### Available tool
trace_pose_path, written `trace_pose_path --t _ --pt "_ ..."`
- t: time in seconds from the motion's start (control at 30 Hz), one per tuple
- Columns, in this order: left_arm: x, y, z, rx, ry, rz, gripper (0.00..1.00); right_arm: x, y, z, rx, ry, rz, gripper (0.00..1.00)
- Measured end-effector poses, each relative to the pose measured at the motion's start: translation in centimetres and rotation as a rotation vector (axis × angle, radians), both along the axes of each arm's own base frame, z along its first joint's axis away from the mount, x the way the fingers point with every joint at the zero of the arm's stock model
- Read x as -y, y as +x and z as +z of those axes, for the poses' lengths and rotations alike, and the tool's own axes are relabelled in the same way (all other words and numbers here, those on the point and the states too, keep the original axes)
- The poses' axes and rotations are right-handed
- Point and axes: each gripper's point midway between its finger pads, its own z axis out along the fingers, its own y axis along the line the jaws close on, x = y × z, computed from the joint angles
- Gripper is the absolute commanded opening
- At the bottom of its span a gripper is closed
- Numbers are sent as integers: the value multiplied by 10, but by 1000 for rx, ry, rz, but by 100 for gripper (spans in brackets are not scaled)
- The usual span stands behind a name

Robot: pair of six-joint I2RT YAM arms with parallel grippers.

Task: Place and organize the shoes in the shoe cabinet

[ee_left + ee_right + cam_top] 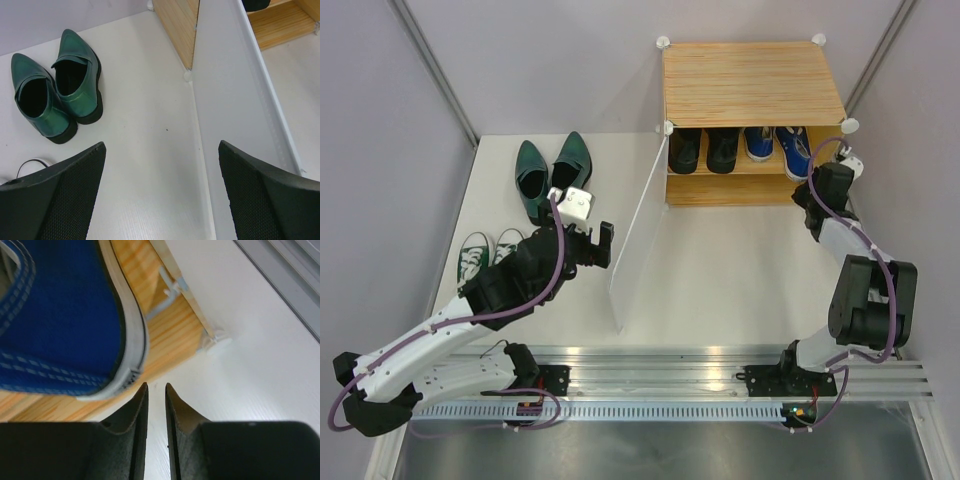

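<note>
The shoe cabinet (750,85) stands at the back right with its translucent door (638,235) swung open toward me. Black dress shoes (705,150) and blue sneakers (775,145) sit on its shelf. Dark green pointed shoes (550,175) and green white-toed sneakers (485,255) lie on the table at left. My left gripper (588,240) hovers open and empty between the dark green shoes (55,90) and the door (225,100). My right gripper (156,385) is nearly shut on nothing, at the shelf's front edge beside a blue sneaker's heel (60,315).
Grey walls enclose the white table on three sides. The open door panel splits the table into a left and a right area. A white corner connector (217,342) sits at the cabinet's lower front corner. A metal rail (670,375) carries both arm bases.
</note>
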Motion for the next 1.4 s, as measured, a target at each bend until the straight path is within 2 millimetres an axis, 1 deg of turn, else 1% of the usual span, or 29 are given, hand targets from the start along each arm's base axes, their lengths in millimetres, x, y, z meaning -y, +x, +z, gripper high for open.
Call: trace_pose_path --t 0.07,0.2,0.47,0.67,0.83,0.93,1.0,1.13,1.23,1.33,1.37,1.4 --pt "0 0 0 0 0 1 95 -1 11 3 19 4 18 24" --pt "0 0 0 0 0 1 95 -2 26 7 40 4 38 24" --pt "-2 1 0 1 -1 8 95 -13 41 7 49 17 86 23" --pt "-3 1 1 3 -4 9 95 -14 44 1 28 21 89 25" --pt "-3 0 2 5 -7 9 95 -12 44 1 3 11 79 28" --pt "-3 0 2 6 -7 9 95 -9 45 2 -14 0 69 38" --pt "-3 0 2 6 -7 9 95 -7 45 2 -31 -8 62 43" --pt "-3 0 2 6 -7 9 95 -6 44 0 -55 -10 59 47" --pt "-4 0 3 7 -9 9 95 -9 43 0 -60 -4 69 48" --pt "-4 0 4 9 -12 9 95 -16 37 2 -50 7 95 47" --pt "-4 0 4 9 -12 9 95 -18 34 6 -37 9 104 44" --pt "-4 0 4 9 -12 9 95 -22 31 13 -15 11 116 39"
